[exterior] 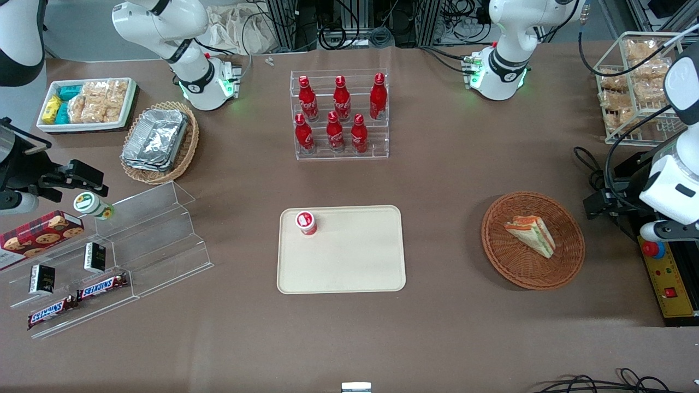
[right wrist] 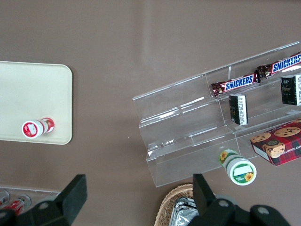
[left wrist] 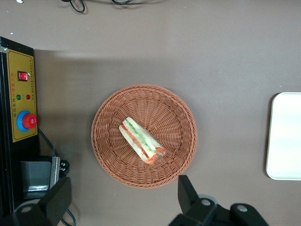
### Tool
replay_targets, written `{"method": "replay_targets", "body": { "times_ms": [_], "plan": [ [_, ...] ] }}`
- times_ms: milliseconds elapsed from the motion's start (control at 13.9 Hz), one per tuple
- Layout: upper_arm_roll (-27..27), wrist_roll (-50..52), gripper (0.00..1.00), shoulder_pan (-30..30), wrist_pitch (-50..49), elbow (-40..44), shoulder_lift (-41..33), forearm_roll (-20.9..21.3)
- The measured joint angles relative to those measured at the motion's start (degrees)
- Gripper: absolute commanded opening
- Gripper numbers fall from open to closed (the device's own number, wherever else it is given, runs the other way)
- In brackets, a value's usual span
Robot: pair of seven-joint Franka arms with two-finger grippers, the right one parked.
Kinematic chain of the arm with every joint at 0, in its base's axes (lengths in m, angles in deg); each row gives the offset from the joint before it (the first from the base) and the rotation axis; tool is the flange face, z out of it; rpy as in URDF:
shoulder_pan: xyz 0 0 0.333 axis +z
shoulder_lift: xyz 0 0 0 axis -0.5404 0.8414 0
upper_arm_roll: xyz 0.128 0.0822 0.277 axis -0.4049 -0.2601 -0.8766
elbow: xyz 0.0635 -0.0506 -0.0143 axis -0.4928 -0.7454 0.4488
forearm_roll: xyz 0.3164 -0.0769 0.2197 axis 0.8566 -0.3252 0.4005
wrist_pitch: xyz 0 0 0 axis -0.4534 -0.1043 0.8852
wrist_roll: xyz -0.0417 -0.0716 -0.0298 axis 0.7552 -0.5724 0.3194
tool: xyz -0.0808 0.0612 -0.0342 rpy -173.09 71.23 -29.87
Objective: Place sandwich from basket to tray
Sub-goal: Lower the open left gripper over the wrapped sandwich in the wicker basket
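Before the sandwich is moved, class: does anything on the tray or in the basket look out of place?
Yes: a small red cup with a white lid already stands on the tray, near one corner. The sandwich lies in the basket, looking intact. The gripper hovers open above the basket's edge, touching nothing.

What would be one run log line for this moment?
sandwich: in basket | tray: holds one small red cup | end effector: open, above basket, empty
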Motion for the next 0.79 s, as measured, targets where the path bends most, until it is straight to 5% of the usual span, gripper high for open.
{"method": "replay_targets", "body": {
  "times_ms": [793],
  "plan": [
    [-0.1,0.0,1.00,-0.4,-1.2,-3.8,0.1,-0.1]
  ]
}}
